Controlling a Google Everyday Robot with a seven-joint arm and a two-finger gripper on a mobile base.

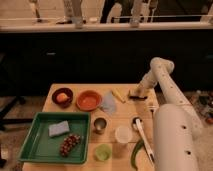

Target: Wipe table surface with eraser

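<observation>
The wooden table (125, 112) fills the middle of the camera view. My gripper (137, 92) is at the table's far right, at the end of the white arm that reaches down from the back right. It is shut on a small dark eraser (135, 95), which is pressed against the table top just right of a yellow banana-like item (118, 95). The fingers themselves are mostly hidden behind the wrist and the eraser.
A dark bowl with an orange (62, 96), a red plate (89, 100) and a blue cloth (108, 103) sit left of the eraser. A green tray (37, 145) holds a sponge and grapes. A metal cup (100, 124), white cup (122, 133), green cup (103, 152), spoon (140, 131) and green pepper (136, 152) are in front.
</observation>
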